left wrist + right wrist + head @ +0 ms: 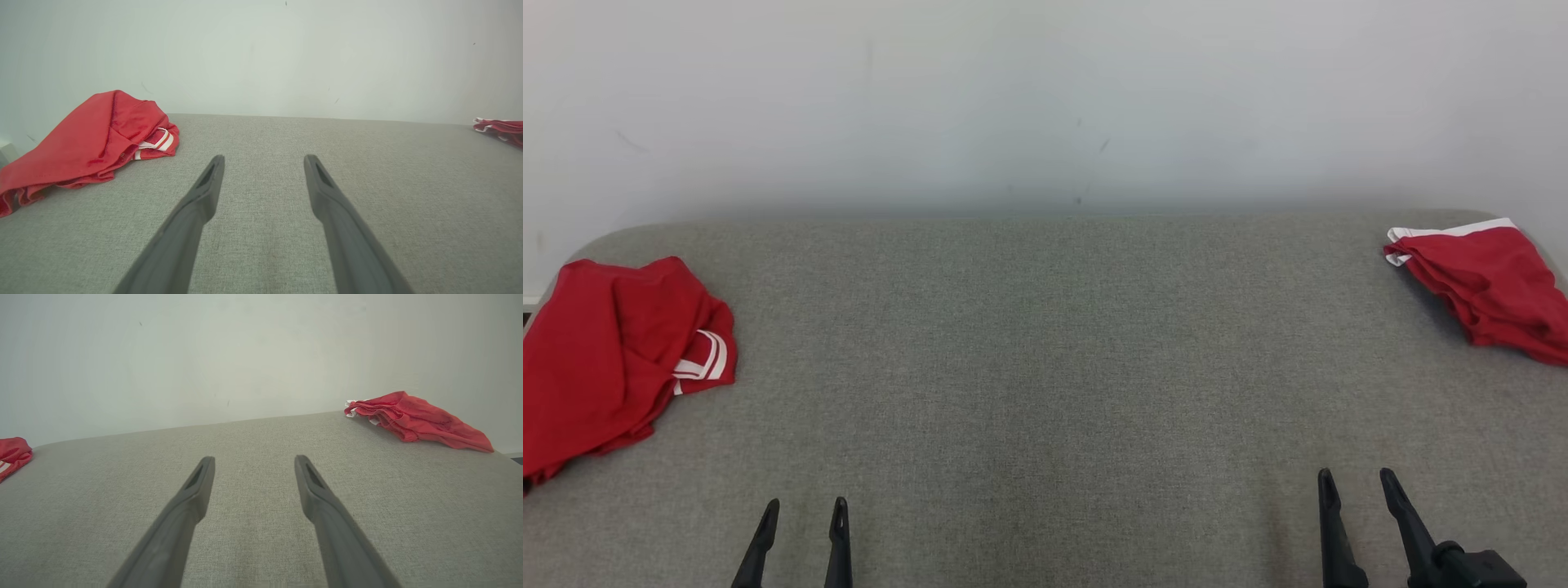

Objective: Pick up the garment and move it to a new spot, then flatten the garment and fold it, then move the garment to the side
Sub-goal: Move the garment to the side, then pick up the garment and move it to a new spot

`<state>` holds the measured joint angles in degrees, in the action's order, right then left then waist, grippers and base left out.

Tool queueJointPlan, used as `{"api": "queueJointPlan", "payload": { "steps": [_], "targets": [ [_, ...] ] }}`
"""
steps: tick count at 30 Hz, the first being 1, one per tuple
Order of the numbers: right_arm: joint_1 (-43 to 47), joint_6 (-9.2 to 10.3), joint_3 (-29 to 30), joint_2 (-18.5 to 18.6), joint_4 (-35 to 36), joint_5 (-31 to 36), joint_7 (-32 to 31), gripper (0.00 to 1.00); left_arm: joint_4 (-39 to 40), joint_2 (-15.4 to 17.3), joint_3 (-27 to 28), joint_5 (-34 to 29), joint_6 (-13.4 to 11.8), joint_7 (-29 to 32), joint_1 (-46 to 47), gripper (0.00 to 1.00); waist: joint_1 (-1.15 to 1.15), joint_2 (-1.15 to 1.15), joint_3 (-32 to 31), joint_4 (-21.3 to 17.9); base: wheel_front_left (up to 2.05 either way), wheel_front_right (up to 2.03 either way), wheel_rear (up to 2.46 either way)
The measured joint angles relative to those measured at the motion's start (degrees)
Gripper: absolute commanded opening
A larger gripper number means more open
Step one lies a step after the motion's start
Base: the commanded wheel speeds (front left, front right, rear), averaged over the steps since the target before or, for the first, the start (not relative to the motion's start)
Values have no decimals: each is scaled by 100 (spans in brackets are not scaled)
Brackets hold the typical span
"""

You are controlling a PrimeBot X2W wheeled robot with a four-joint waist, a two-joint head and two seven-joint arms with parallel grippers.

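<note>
My left gripper [799, 516] and right gripper [1357, 487] hang spread and empty over the grey fabric table [1045, 367]; a crumpled red white-trimmed garment [613, 351] waits far left, a flatter, seemingly folded red garment [1486, 286] far right. Picking up looks not yet begun.

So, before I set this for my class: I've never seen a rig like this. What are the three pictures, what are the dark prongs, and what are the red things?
It is a two-armed robot facing a grey padded table. The head view looks down from its head. The other two come from cameras on its wrists, each looking along that arm's own two dark fingers. Those prongs are the left end effector and the right end effector. Both are open and hold nothing. A crumpled red garment with white stripes lies at the table's left edge. A second red garment with a white band, lying flatter, sits at the far right corner.
</note>
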<state>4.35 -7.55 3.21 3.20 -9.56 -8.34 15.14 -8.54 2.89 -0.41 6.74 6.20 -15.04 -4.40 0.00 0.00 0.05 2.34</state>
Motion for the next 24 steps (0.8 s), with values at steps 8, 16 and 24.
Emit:
{"api": "queueJointPlan", "payload": {
  "steps": [8, 16, 24],
  "targets": [
    [38, 0, -87, -15, -77, -32, 0, 100, -33, 0, 9, 0, -14, 0, 1, 100, 0, 0, -16, 2, 0, 0, 0],
    [35, 0, -129, -20, -149, -83, 0, 100, -40, 0, 10, -1, -18, 0, 4, 100, 0, 0, -24, 13, 0, 0, 0],
    [32, 0, -146, -22, -204, -126, 0, 100, -48, 0, 34, 0, -16, 0, 3, 100, 0, 0, -43, 8, 0, 0, 0]
  ]
}}
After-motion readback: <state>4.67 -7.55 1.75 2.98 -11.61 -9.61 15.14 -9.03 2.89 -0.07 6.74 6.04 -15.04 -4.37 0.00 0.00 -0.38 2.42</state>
